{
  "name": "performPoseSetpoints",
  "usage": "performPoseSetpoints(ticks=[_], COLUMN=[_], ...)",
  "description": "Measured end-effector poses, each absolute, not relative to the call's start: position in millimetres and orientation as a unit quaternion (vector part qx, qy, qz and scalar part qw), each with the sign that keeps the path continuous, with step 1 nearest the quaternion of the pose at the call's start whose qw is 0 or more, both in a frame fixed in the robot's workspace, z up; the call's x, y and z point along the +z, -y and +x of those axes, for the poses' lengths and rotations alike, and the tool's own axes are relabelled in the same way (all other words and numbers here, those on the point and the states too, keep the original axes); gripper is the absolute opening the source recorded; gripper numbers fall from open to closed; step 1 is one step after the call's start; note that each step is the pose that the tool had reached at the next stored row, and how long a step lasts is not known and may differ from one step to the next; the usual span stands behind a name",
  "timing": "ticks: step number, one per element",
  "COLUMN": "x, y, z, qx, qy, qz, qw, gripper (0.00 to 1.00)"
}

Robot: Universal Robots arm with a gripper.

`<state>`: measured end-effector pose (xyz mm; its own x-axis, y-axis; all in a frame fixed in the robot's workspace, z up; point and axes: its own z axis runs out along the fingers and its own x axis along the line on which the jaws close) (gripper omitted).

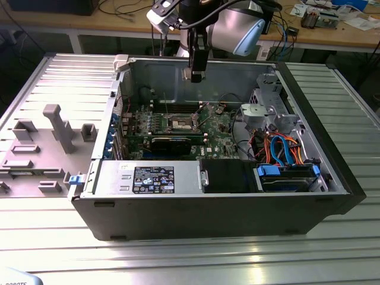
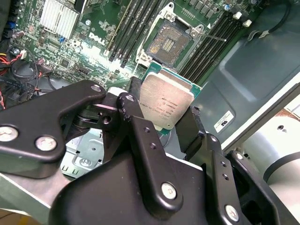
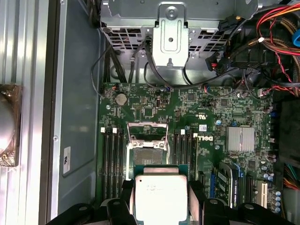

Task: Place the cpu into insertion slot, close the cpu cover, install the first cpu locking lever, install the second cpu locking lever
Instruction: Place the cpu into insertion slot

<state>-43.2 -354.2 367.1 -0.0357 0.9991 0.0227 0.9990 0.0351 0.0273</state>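
My gripper [image 1: 195, 72] hangs inside the open computer case, above the green motherboard, shut on the cpu [image 2: 166, 101]. The cpu [image 3: 161, 197] is a flat silver-grey square held by its edges between the two black fingers [image 3: 194, 196]. Below it lies the insertion slot [image 2: 171, 42], a dull gold-brown field in a metal rim, uncovered. In the exterior view the insertion slot [image 1: 181, 123] sits mid-board, below and in front of the gripper. The cpu cover [image 3: 147, 127] stands raised at the slot's far edge. A thin lever [image 2: 212, 35] sticks out beside the slot.
Long memory slots [image 3: 111, 161] flank the socket on both sides. A black expansion card [image 1: 172, 142] lies in front of it. A metal drive cage [image 1: 267, 113] with orange and blue cables [image 1: 285, 148] fills the exterior view's right. Grey fixtures [image 1: 56, 127] stand outside on the left.
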Motion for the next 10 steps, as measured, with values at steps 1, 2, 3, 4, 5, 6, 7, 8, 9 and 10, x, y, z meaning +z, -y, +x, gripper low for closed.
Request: performPoseSetpoints(ticks=[1,2,3,4,5,6,7,8,9,10], x=[366.8,366.7,366.4,366.1,365.7,365.4,365.2,365.0,364.8,364.8], y=[354.2,354.2,354.2,354.2,354.2,354.2,354.2,354.2,354.2,354.2], z=[-43.2,-43.2,-43.2,-43.2,-43.2,-43.2,-43.2,-43.2,-43.2,-43.2], qx=[0.018,0.018,0.018,0.018,0.018,0.018,0.018,0.018,0.018,0.018], qy=[-0.719,-0.719,-0.719,-0.719,-0.719,-0.719,-0.719,-0.719,-0.719,-0.719], qz=[0.694,0.694,0.694,0.694,0.694,0.694,0.695,0.695,0.695,0.695], qw=[0.001,0.001,0.001,0.001,0.001,0.001,0.001,0.001,0.001,0.001], gripper=[0.54,0.54,0.54,0.54,0.54,0.54,0.54,0.54,0.54,0.54])
